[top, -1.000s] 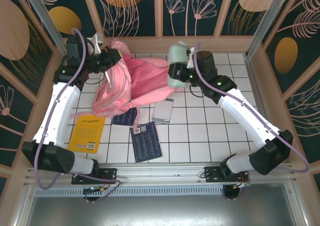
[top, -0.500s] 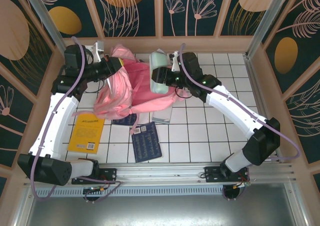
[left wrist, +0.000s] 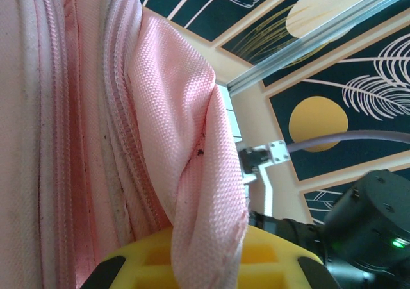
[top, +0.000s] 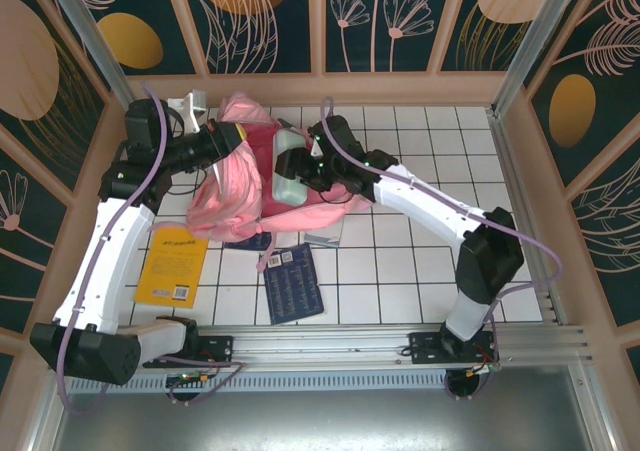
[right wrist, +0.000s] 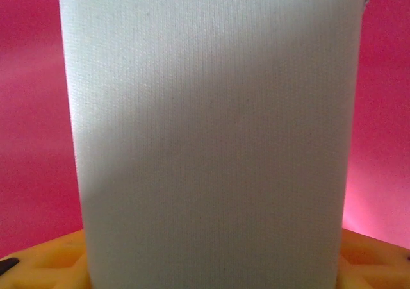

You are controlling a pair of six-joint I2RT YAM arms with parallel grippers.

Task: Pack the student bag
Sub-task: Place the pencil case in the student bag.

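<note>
Over the last second our right gripper (top: 306,167) has carried the pale case (top: 287,166) across to the student bag (top: 236,196), so we judge the case is ready to go in. Its fingers are spread to the width of the case and grip it, with pink bag fabric just beyond them. Our left gripper (top: 228,137) stays fully closed, pinching a fold of the bag beside the zipper (left wrist: 133,141). The fold rises between its fingers and holds the mouth open.

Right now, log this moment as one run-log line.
left gripper: shut on student bag fabric | right gripper: shut on pale pouch, over bag | table: yellow book, dark booklet
</note>
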